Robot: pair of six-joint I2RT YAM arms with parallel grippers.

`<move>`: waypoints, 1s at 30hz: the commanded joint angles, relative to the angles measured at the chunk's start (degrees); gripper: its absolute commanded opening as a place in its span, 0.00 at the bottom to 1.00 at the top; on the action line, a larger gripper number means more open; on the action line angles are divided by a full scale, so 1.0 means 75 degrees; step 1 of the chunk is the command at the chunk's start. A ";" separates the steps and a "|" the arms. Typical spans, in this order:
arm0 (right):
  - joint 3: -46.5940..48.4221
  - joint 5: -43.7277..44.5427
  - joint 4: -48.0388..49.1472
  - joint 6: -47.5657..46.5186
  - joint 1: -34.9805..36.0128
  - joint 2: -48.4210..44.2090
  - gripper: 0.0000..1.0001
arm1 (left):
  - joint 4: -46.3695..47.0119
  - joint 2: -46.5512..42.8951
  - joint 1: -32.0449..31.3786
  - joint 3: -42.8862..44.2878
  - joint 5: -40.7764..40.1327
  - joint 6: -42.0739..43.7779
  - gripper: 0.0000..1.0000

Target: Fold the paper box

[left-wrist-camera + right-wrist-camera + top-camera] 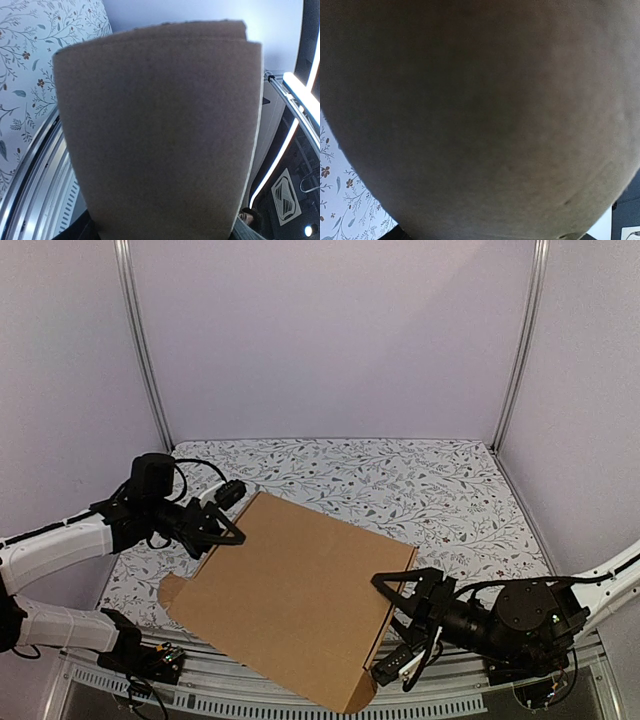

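paper box (295, 600): flat brown cardboard, askew in the air above the floral table (420, 475), near corner at the front edge.
left gripper (232, 515): at the box's far left edge, fingers either side; gripping or loose, cannot tell.
right gripper (382, 628): at the box's right edge, fingers either side; clamped or not, cannot tell.
wrist views: both filled by cardboard.

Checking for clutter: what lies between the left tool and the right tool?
Only the paper box, spanning from left tool to right tool; the top view shows it.
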 commanded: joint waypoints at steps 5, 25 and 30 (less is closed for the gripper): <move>-0.0090 0.0154 0.0545 0.0035 0.0060 -0.0019 0.55 | -0.1053 0.0247 -0.0075 0.0388 -0.0082 0.0775 0.30; 0.0110 0.0410 -0.0677 0.3238 -0.0569 -0.0180 0.53 | -0.5454 0.0049 0.1485 0.2134 -0.4017 0.3786 0.99; 0.0457 -0.0561 -0.1674 0.4700 -0.1354 -0.0034 0.52 | -0.5421 -0.0840 0.1754 0.2334 -0.6091 0.3874 1.00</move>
